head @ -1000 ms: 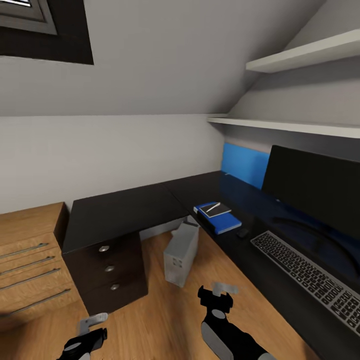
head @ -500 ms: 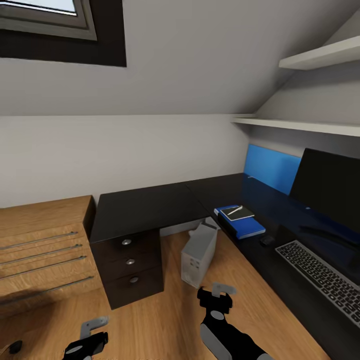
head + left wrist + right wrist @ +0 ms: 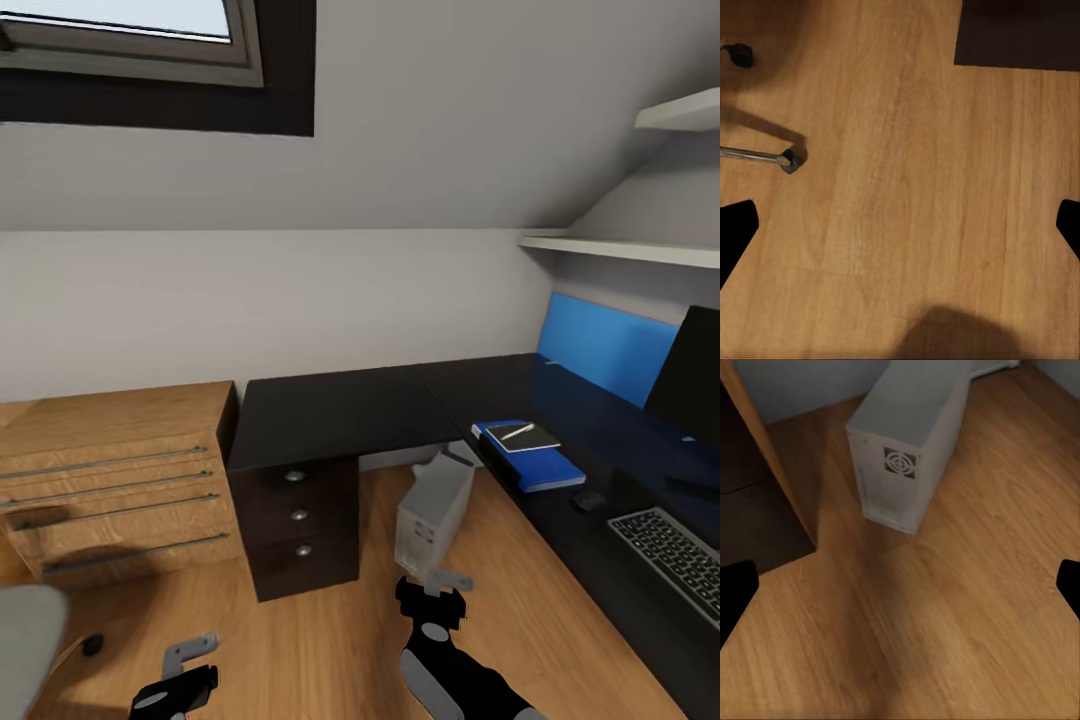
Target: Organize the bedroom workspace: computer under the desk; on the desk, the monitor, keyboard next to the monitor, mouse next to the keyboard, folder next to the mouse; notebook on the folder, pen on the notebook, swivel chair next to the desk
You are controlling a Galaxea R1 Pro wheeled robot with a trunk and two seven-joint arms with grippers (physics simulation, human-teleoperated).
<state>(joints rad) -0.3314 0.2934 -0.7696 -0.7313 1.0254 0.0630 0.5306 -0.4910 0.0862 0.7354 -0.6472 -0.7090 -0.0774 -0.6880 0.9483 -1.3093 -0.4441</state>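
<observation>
Both claws, left gripper [image 3: 190,655] and right gripper [image 3: 437,590], hang spread and empty low in frame | you want the swivel chair [image 3: 25,640] at lower left: turn toward it, grip its edge | arms low | computer [image 3: 432,515] mid-frame under desk [image 3: 340,410] | folder [image 3: 530,455] right.

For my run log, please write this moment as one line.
left gripper: open | right gripper: open | pen on notebook on folder | computer on floor
</observation>
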